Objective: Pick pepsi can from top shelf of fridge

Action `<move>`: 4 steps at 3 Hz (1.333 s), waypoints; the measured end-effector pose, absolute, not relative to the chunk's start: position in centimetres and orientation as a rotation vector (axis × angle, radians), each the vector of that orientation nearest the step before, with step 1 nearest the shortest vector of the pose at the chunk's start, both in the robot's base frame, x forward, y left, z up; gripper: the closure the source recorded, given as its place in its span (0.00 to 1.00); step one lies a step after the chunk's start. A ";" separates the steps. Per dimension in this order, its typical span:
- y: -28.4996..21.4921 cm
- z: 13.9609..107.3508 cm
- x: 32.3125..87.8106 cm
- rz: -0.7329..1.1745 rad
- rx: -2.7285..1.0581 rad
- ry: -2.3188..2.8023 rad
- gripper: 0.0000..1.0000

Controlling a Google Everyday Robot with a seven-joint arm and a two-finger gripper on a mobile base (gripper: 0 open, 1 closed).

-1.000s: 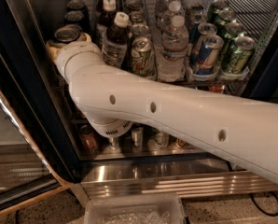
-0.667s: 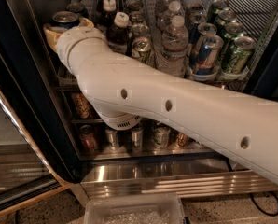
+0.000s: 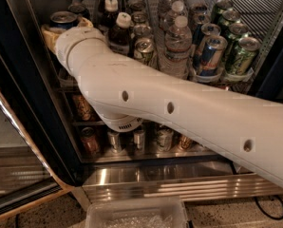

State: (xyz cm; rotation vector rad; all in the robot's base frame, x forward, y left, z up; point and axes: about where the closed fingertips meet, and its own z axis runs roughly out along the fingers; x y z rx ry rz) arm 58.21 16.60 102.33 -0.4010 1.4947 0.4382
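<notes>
At the left end of the top shelf (image 3: 262,6), the hand (image 3: 65,27) surrounds the pepsi can (image 3: 63,18); it is clamped. The arm (image 3: 179,108) has risen since a second ago, so lift-out from the fridge (image 3: 179,186) is probably beginning.

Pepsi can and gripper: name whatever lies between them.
Nothing shows between them in the camera view: the gripper sits right against the pepsi can, far left on the top shelf.
</notes>
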 end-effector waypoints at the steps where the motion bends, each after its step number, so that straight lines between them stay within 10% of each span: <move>1: 16.5 102.4 56.9 0.442 -0.405 1.484 1.00; 4: 14.6 102.1 51.9 0.455 -0.385 1.438 1.00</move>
